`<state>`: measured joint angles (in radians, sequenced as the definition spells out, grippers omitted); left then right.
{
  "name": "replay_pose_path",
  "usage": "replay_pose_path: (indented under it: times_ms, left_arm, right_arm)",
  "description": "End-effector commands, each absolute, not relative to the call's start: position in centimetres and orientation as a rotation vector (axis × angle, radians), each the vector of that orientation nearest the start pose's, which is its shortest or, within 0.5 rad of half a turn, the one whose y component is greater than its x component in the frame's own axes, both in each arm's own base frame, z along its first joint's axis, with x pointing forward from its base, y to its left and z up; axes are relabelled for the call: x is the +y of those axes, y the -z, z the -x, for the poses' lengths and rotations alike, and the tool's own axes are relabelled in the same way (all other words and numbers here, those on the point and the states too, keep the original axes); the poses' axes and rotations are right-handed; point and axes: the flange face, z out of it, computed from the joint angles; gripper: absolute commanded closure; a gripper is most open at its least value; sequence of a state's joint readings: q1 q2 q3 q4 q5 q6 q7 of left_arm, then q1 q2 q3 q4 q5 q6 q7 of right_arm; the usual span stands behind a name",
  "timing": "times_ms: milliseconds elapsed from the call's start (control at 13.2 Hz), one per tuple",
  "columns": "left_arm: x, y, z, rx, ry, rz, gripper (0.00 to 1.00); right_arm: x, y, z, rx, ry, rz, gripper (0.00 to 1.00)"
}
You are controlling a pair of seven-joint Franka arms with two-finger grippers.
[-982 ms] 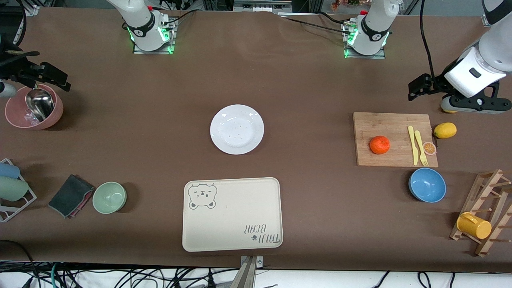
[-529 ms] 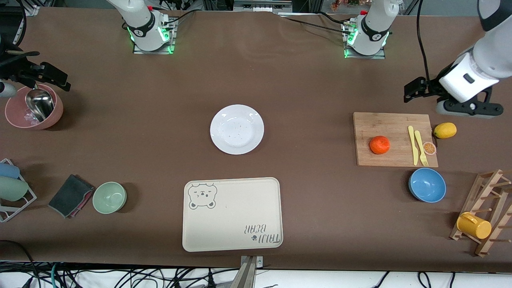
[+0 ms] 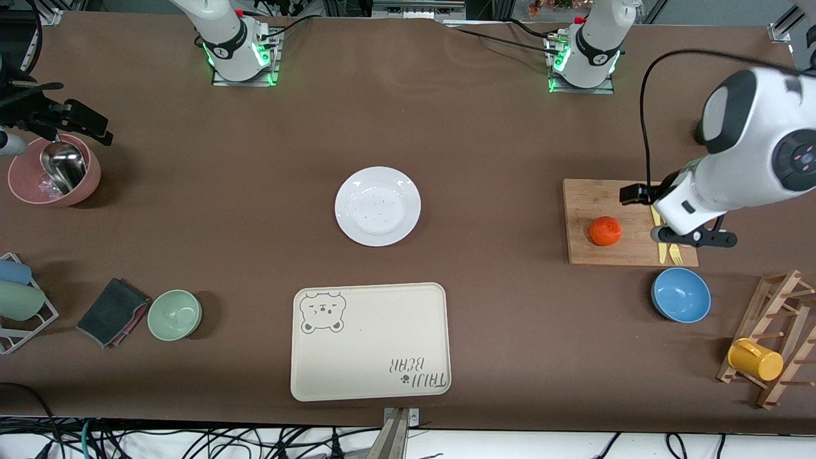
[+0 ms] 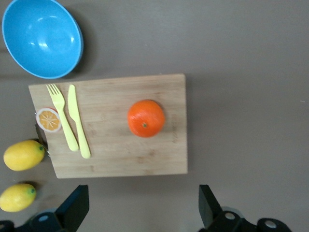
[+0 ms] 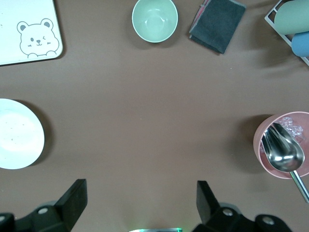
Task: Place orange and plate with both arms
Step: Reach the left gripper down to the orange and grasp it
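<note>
Left pincer (image 3: 637, 194), released with jaws wide, hangs over the cutting board (image 3: 586, 255) just beside the orange (image 3: 605, 231) resting there, while the right pincer (image 3: 83, 124), also released, waits well apart from the plate (image 3: 377, 206) mid-counter.

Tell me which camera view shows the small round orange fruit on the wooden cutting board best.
The left wrist view: the small round orange fruit sits near its centre, large and unobstructed on the wooden cutting board. The front view shows the orange much smaller, beside the left arm. The right wrist view does not show it.
</note>
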<state>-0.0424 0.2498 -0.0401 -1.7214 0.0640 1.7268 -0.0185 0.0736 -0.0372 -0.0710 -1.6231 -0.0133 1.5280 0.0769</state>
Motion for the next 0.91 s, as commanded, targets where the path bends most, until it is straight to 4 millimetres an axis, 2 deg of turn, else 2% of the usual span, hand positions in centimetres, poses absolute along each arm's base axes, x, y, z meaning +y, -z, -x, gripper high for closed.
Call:
replay_pose_path:
  times_ms: [0,227,453,831]
  left_arm:
    - [-3.0,-37.2,-58.9,0.175,-0.260,3.024,0.00]
    - [-2.2,-31.8,-57.4,0.182,-0.093,3.052,0.00]
    - [-1.8,-25.6,-54.2,0.189,0.057,3.078,0.00]
    - [-1.2,-21.3,-53.7,0.165,0.052,3.096,0.00]
  right_arm:
    - [-0.2,-61.9,-53.4,0.137,-0.094,3.138,0.00]
    - [-0.2,-61.8,-53.4,0.137,-0.097,3.138,0.00]
    - [-0.2,-61.9,-53.4,0.137,-0.094,3.138,0.00]
    - [-0.4,-61.8,-53.4,0.142,-0.097,3.137,0.00]
